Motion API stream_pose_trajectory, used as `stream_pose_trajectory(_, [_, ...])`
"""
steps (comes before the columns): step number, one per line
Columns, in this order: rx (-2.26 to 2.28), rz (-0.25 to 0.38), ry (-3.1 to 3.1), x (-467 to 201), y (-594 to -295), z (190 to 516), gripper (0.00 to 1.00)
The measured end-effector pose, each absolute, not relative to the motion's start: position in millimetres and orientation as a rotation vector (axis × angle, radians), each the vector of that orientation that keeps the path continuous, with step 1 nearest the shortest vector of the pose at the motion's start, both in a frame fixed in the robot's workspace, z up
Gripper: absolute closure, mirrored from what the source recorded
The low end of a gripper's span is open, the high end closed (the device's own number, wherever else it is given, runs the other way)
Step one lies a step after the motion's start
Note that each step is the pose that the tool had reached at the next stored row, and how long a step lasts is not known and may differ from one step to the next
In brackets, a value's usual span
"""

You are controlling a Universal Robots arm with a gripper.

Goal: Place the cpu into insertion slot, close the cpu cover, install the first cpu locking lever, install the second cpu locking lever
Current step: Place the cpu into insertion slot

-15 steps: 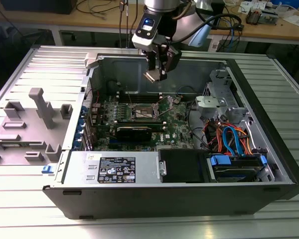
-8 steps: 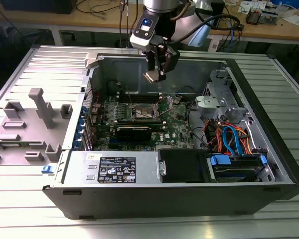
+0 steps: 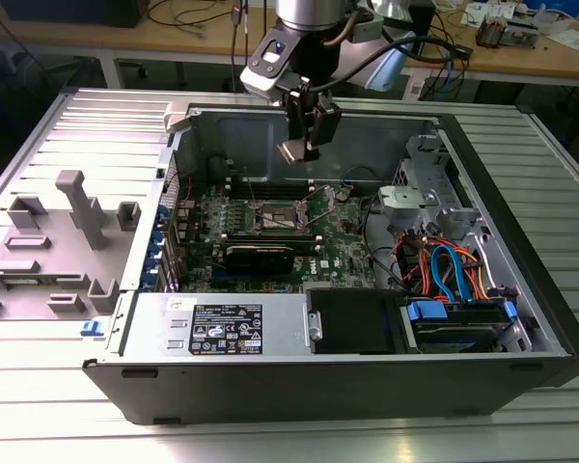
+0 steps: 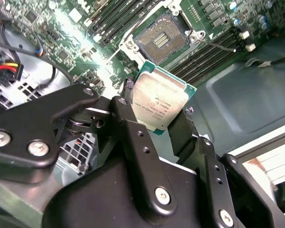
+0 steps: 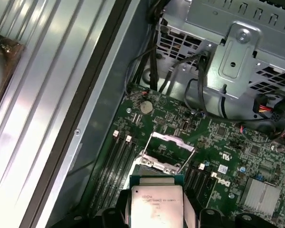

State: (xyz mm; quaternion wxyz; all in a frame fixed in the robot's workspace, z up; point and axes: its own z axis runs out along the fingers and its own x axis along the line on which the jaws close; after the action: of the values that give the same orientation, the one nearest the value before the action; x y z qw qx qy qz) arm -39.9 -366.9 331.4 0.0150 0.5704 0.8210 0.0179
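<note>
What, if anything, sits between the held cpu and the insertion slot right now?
Nothing visible. The gripper holds the cpu in open air above the board. The insertion slot lies bare with its contacts exposed, and the cpu cover looks raised off it.

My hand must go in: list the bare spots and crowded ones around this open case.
Free: ribbed grey metal table in front of the black computer case. Crowded: green circuit board under the black gripper holding the silver square cpu; orange and blue cables.
</note>
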Motion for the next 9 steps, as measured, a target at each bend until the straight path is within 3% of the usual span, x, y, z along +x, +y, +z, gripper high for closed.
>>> stream_pose_trajectory(9, [1.889,0.053,2.470,-39.9,-367.0,328.4,0.46])
